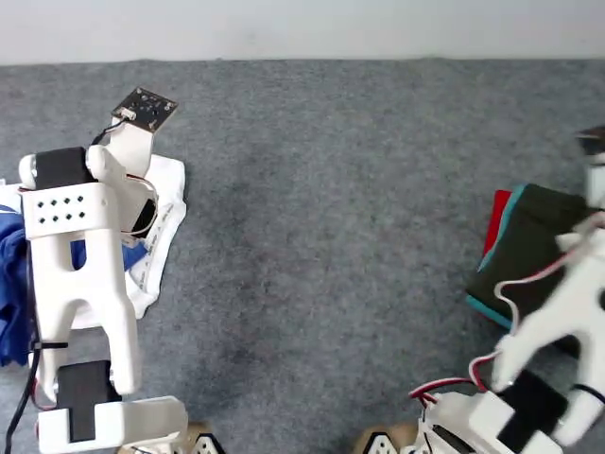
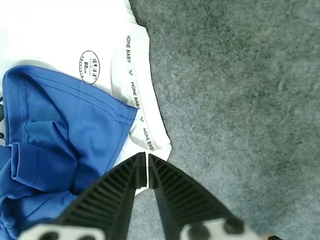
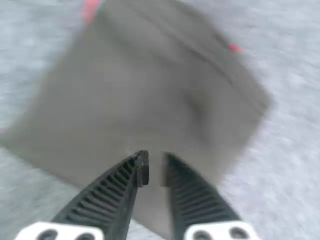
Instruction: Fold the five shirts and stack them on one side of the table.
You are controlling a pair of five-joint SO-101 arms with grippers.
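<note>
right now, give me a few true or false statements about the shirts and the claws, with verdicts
1. The blue shirt overlaps the white shirt. True.
2. The dark shirt tops a stack with a red shirt beneath. True.
3. The red shirt lies alone mid-table. False: it is in the stack at one side.
4. The left claw grips the blue shirt. False: it holds nothing, by the white shirt's edge.

Cloth white shirt [image 2: 65, 30], rough fuzzy tbl [image 2: 240, 100], matt plastic left claw [image 2: 147, 159].
</note>
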